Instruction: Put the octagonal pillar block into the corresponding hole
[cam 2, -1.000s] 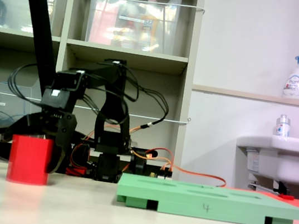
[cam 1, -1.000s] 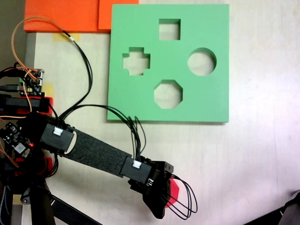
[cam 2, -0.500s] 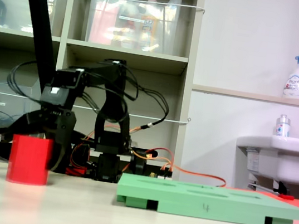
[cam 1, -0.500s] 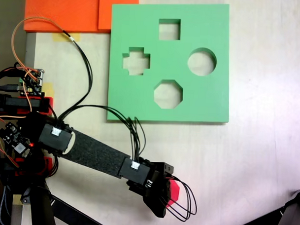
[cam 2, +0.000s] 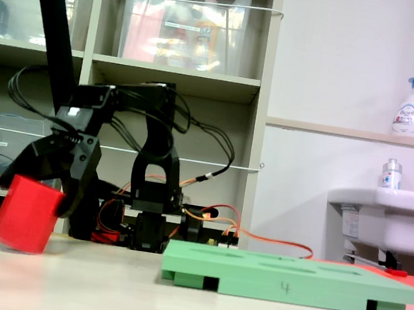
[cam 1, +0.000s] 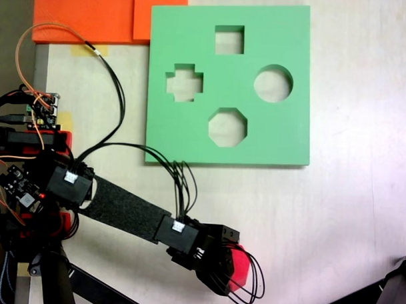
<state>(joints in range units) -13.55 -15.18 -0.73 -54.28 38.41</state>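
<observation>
The gripper (cam 1: 230, 278) was clamped on the block (cam 2: 25, 214), tilted in the jaws, the hole (cam 1: 227, 127) well beyond.

Pale table (cam 1: 361, 217) – green board (cam 1: 283, 138), orange sheets (cam 1: 88, 14), tilted red block (cam 2: 25, 215) on it

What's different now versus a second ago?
The red octagonal block has tipped over to a lean, no longer standing flat on the table, with the gripper tighter around it. In the top-down fixed view the arm has moved slightly downward. The green board stayed put.
</observation>
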